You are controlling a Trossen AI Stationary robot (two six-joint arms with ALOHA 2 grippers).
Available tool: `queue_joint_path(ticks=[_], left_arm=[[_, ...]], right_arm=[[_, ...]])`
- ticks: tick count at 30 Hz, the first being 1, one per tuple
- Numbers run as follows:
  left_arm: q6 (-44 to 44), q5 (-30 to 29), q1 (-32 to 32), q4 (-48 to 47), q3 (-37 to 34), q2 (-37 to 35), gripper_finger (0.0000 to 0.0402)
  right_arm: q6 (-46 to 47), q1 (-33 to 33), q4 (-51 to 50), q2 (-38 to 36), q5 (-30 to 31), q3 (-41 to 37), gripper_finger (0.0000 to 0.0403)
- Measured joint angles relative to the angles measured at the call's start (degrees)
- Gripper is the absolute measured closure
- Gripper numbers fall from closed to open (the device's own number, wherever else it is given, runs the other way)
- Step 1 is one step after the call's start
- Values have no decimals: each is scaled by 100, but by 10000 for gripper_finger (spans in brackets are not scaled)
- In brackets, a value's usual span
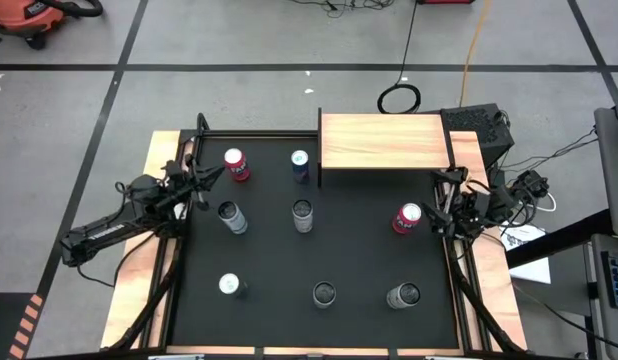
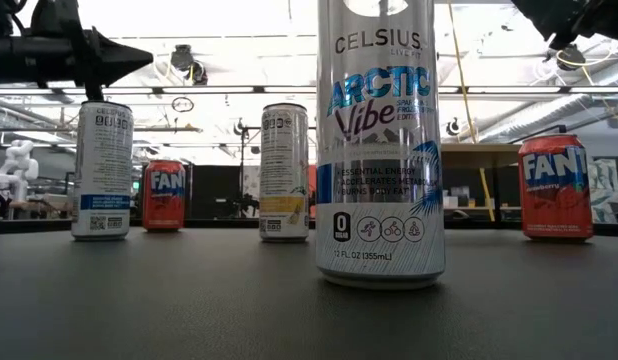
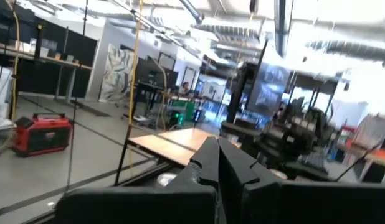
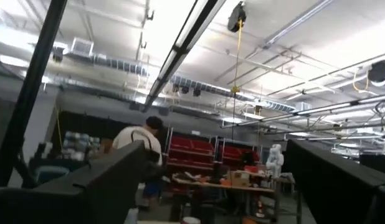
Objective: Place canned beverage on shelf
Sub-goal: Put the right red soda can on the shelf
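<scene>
The right gripper (image 1: 436, 213) is shown at the right edge of the black mat (image 1: 259, 260), its fingers (image 4: 118, 177) spread wide with nothing between them. The red can (image 1: 407, 218) stands upright just beside it, on its inner side, near but apparently not touched. The shelf (image 1: 383, 141) lies beyond the gripper toward the far edge of the table; its light wooden top carries nothing. The left gripper (image 1: 196, 181) is seen across the table at the left edge of the mat, its fingers (image 3: 211, 165) pressed together on nothing, with a second red can (image 1: 236, 165) close by.

The red can is a short cylinder with a silver top and white lettering on a red wall; in the low view (image 2: 555, 187) it stands level on its base. Six other cans are spread over the mat, among them a dark blue can (image 1: 300, 166) next to the shelf's left end and a tall white can (image 2: 381, 140) nearest the low camera.

A can of this kind is judged rigid if full, moderately heavy, and smooth enough to slip. A hold across the middle of the wall, fingers on opposite sides and the can kept upright, is judged safest; the thin wall may dent under hard pressure.
</scene>
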Motion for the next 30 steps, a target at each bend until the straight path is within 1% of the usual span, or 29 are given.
queue_joint_path(ticks=[5, 11, 16, 21, 26, 30], left_arm=[[-71, -82, 0, 219, 28, 0, 401], [216, -689, 0, 319, 28, 0, 401], [218, -992, 0, 284, 28, 0, 401], [205, -1025, 0, 280, 28, 0, 401], [-94, -1002, 0, 278, 28, 0, 401], [-128, -1001, 0, 278, 28, 0, 401]], right_arm=[[203, 1, -205, 0, 14, 0, 14], [198, 1, -357, 0, 15, 0, 14], [222, 1, -357, 2, 16, 0, 14], [374, 0, -447, 1, 16, 0, 14], [373, 1, -591, 1, 16, -1, 14], [373, 0, -809, 1, 16, 0, 14]])
